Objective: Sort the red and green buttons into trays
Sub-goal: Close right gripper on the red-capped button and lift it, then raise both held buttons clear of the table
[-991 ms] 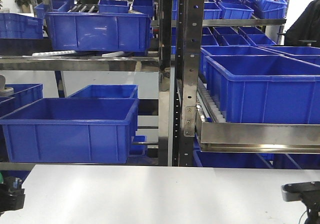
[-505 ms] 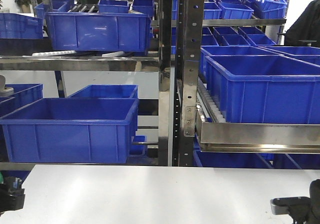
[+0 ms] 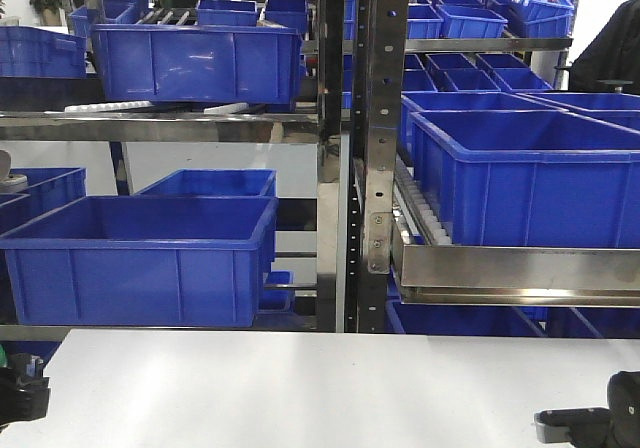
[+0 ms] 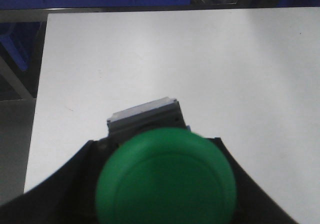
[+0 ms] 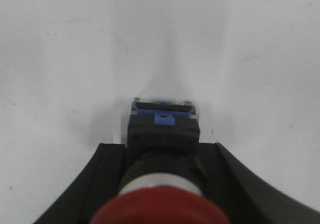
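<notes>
While the left hand (image 4: pixel 156 144) is clamped on the green button (image 4: pixel 165 184), a smooth domed cap on a grey blocky body, the right hand (image 5: pixel 162 146) grips the red button (image 5: pixel 163 131) likewise, its dark square body tipped with blue. Both hang over the white matte surface (image 4: pixel 200 59), the red one seemingly close above it. Open surface spreads ahead of each, its left and far edges showing past the left hand, blue crates (image 3: pixel 140 258) on steel shelving (image 3: pixel 365 168) beyond.

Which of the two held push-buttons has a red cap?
The red-capped push-button with a dark blocky body in the right gripper; the left gripper holds the green-capped push-button.
</notes>
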### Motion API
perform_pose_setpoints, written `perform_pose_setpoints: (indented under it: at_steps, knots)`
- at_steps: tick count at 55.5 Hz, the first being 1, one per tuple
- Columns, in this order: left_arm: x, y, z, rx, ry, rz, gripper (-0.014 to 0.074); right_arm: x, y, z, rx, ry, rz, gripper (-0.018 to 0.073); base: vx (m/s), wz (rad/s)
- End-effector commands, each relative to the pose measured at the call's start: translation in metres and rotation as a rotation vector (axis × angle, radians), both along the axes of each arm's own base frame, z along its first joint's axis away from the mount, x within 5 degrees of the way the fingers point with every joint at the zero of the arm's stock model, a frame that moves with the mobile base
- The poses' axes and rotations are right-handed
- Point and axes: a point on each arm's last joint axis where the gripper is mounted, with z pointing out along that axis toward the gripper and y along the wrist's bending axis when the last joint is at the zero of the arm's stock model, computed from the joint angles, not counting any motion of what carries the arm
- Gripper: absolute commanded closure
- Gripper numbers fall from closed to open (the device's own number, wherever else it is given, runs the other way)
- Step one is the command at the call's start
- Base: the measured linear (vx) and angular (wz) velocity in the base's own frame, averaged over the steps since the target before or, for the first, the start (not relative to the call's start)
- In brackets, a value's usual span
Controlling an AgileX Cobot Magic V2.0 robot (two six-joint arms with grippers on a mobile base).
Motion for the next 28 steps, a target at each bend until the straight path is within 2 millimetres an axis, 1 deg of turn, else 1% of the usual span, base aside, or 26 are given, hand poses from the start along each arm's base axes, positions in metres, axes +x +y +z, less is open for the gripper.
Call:
perform_pose_setpoints:
  at_steps: [1,6,10,13,19,28]
  knots:
    - [0.002,-0.001,0.02,-0.022,-0.126,0.014,0.0602,0.006,-0.001,0.018,0.0,-0.071,0.008,0.0369,0.0,0.0]
    - [0.002,-0.001,0.02,-0.022,-0.127,0.015,0.0602,0.007,-0.001,0.018,0.0,-0.078,0.009,0.0483,0.0,0.0]
    - [0.002,-0.001,0.021,-0.022,-0.131,0.015,0.0602,0.008,-0.001,0.022,0.0,-0.105,0.009,0.0566,0.0,0.0]
    - [0.002,-0.001,0.022,-0.022,-0.138,0.017,0.0602,0.009,-0.001,0.03,0.002,-0.14,0.009,0.0575,0.0,0.0]
    - [0.003,-0.001,0.022,-0.021,-0.147,0.018,0.0602,0.009,0.0,0.056,0.01,-0.265,0.007,0.0573,0.0,0.0]
    - [0.003,-0.001,0.022,-0.021,-0.147,0.018,0.0602,-0.001,0.003,0.114,0.028,-0.5,0.026,0.0571,0.0,0.0]
